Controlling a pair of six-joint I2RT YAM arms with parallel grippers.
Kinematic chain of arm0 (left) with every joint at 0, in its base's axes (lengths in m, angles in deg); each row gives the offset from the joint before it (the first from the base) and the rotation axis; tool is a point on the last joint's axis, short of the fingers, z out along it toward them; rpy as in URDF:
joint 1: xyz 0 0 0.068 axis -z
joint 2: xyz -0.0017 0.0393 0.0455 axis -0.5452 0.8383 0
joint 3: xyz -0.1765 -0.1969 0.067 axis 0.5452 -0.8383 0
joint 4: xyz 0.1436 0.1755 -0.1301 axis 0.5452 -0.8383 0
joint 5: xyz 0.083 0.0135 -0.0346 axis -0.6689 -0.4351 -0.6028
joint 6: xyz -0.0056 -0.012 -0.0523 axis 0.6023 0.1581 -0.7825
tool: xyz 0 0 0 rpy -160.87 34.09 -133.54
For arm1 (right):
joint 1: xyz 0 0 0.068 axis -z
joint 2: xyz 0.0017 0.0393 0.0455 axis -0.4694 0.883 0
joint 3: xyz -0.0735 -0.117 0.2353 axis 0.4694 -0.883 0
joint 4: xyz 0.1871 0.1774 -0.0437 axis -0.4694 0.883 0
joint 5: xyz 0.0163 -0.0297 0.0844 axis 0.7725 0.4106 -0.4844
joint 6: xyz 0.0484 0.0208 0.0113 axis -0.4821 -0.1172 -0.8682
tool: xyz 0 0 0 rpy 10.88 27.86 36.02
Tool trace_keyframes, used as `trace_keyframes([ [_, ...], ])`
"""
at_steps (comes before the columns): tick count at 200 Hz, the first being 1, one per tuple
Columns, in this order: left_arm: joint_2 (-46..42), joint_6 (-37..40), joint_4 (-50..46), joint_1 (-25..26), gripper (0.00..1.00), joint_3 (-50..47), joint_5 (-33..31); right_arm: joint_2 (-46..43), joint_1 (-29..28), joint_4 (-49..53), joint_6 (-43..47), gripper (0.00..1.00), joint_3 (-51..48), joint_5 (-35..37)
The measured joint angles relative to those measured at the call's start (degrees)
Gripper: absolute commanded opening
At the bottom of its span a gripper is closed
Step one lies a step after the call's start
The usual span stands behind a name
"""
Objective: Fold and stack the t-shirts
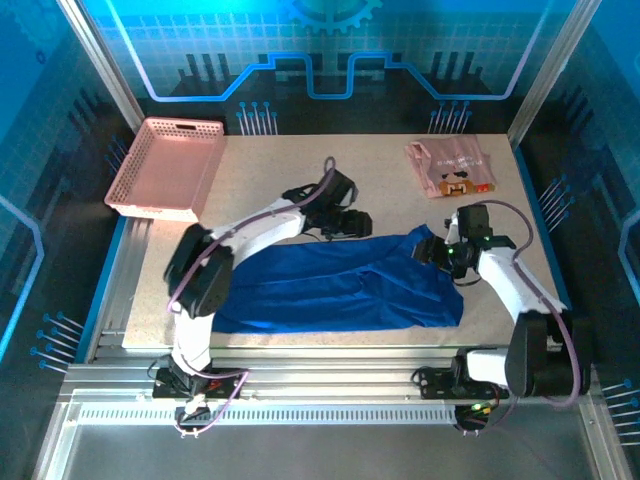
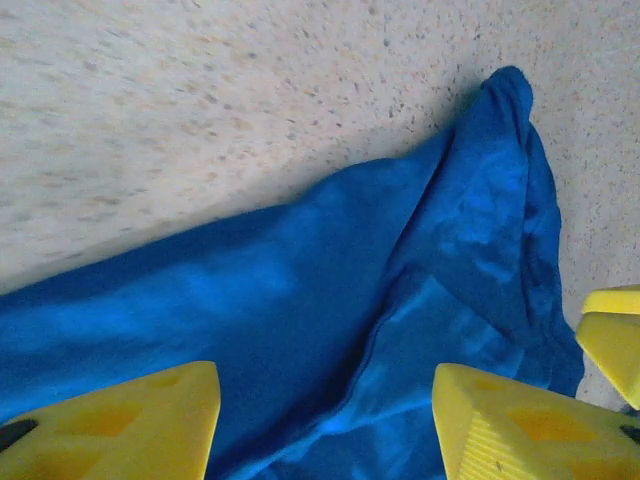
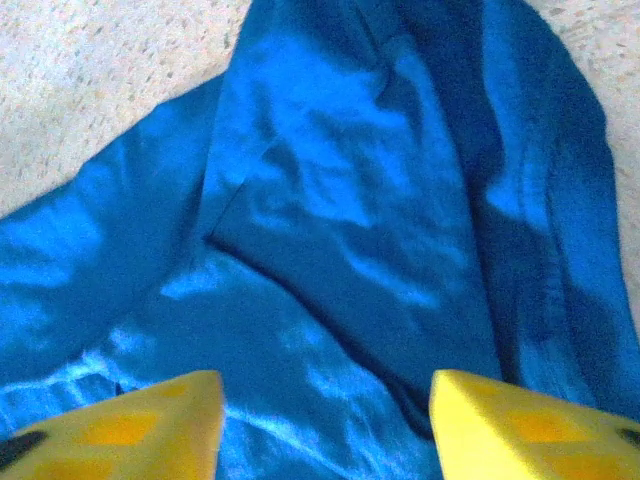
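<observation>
Royal-blue jersey, thin and limp: the blue t-shirt (image 1: pixel 340 285) lies as a long, rumpled band across the near half of the bench (image 1: pixel 270 170). Its right end is bunched into overlapping layers. It looks light and has no stiffness, so it will probably sag when lifted and drag on the speckled, matt surface rather than slide freely. The best hold seems to be a hem or doubled edge pinched flat. Taking it at two spread points at once should make the layers rise together. The left jaws stand apart over the shirt's far edge with nothing between them. The right jaws likewise gape above the creased right end and hold nothing. The pink t-shirt (image 1: pixel 452 170) sits well apart at the far right, a small folded packet with its print up. A pink lattice basket (image 1: pixel 165 165), rigid plastic, rests at the far left.
</observation>
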Motion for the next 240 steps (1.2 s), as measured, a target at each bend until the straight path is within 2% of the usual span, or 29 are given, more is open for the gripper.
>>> trace_keyframes([
  [15, 4.31, -0.5, 0.42, 0.76, 0.5, 3.17, 1.49, 4.33, 0.28, -2.45, -1.01, 0.26, 1.33, -0.76],
  [49, 12.31, -1.11, -0.28, 2.05, 0.42, 12.0, 3.17, 12.46, 0.33, -6.21, -2.82, 0.16, 5.51, -1.57],
  [81, 16.15, -1.14, -1.68, 2.78, 0.41, 16.85, 4.04, 18.21, 0.33, -8.48, -3.48, 0.14, 9.79, -1.57],
  [139, 20.55, -1.31, -1.6, 3.04, 0.44, 17.81, 10.14, 24.39, 0.31, -9.92, -4.96, 0.09, 11.93, -1.57],
  [198, 20.81, 0.63, -1.6, 3.65, 0.47, 17.79, 15.78, 27.87, 0.24, -9.7, -5.35, 0.06, 14.88, -1.42],
  [240, 20.81, 4.28, -3.34, 4.94, 0.45, 17.64, 16.92, 29.2, -0.13, -9.25, -5.33, 0.05, 16.57, -1.2],
])
